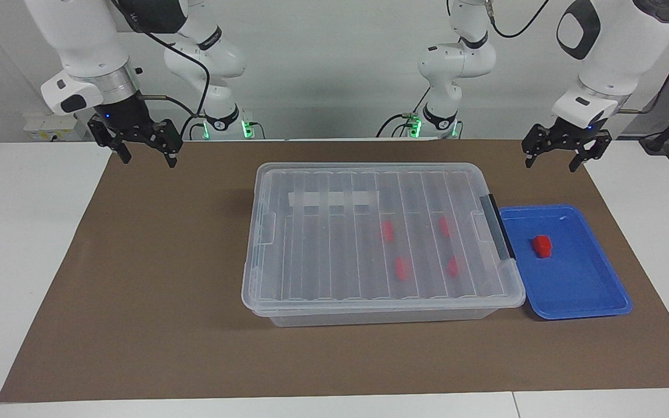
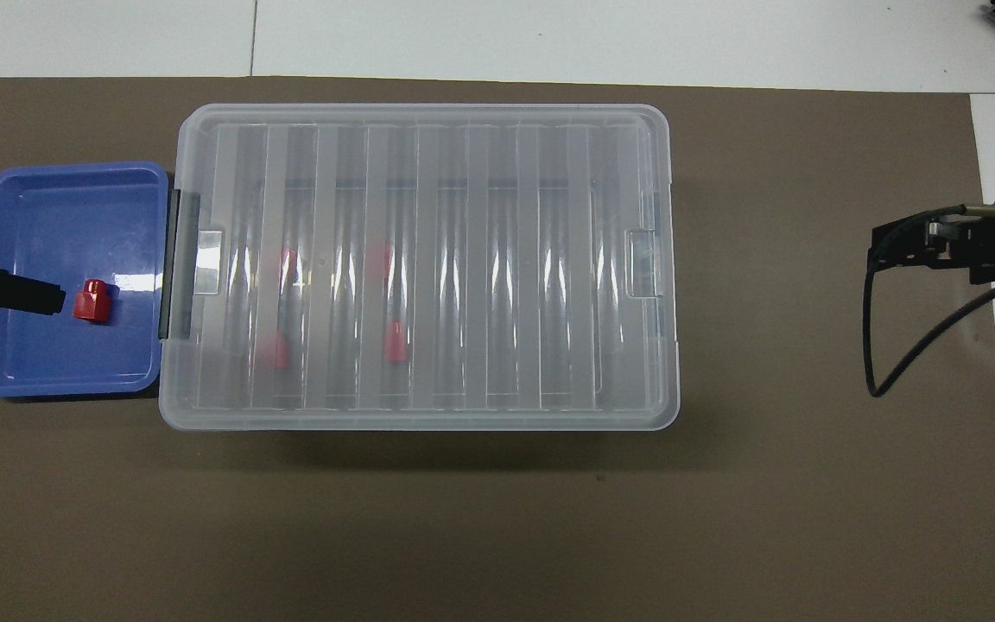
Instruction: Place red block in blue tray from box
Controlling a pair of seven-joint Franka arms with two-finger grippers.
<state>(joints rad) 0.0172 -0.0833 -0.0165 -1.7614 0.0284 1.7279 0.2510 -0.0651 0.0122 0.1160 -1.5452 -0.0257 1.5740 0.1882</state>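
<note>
Brown paper mat (image 1: 154, 290) covers the middle of the white table (image 1: 21, 244) and carries everything else. Centre frame in both views sits the large transparent plastic box (image 1: 369, 244) with its ribbed clear lid (image 2: 420, 259) closed, a whitish strip (image 1: 333, 199) on the lid and a black clip handle (image 1: 498, 226) at the end touching the tray. Four red pieces (image 1: 402, 268) show blurred through the lid, inside the box. Just beside that end, at the right of the facing view, lies the shallow rectangular bright-blue plastic tray (image 1: 578, 290). The small bright-red faceted block (image 1: 542, 245) rests in the tray, near its middle, touched by nothing. At the upper right of the facing view the left gripper (image 1: 560, 155) hangs in the air over the mat's edge, fingers spread apart and empty. At the upper left the right gripper (image 1: 144, 152) hangs over the mat's corner, fingers likewise spread and holding nothing.
</note>
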